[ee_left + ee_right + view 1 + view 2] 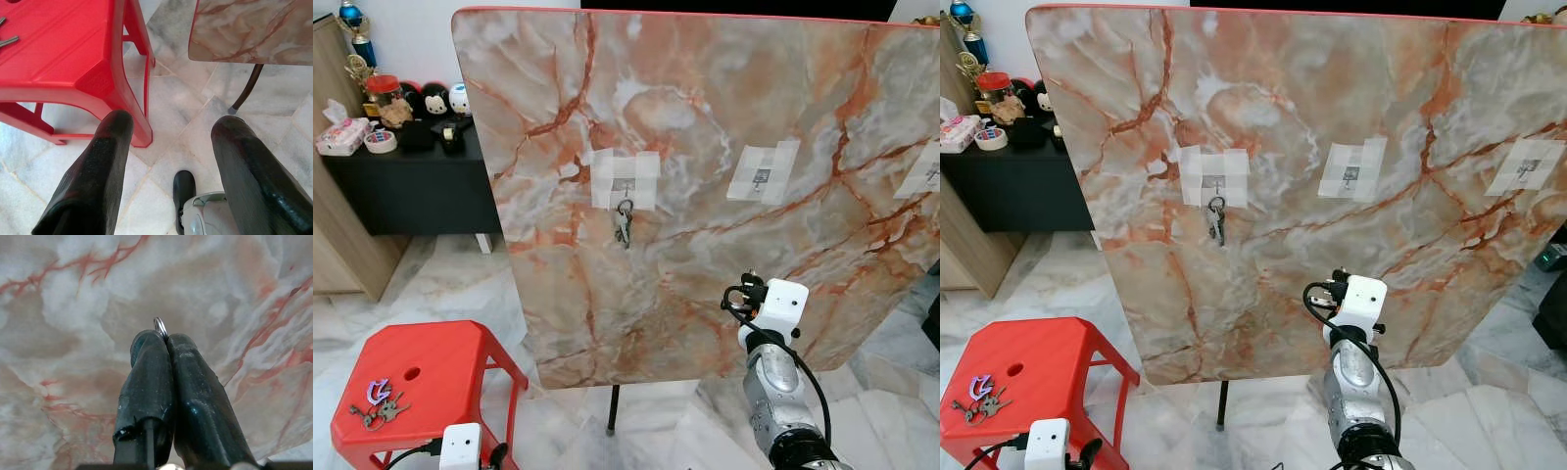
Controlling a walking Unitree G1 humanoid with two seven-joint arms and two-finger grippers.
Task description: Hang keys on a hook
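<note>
Keys (624, 223) hang in a small dark bunch from the leftmost hook (625, 186), taped at centre-left of the upright marble-patterned board (705, 127); a second bunch (378, 403) lies on the red stool (440, 377) at lower left, and two more taped hooks (761, 177) sit further right. Behind, at upper left, a black cabinet (411, 181) carries toys and a trophy over pale marble floor tiles (440, 284). In the left wrist view, the left gripper (171, 147) is spread wide above the floor beside the stool. In the right wrist view, the right gripper (166, 340) is pressed closed on a key ring (160, 326), facing the board.
</note>
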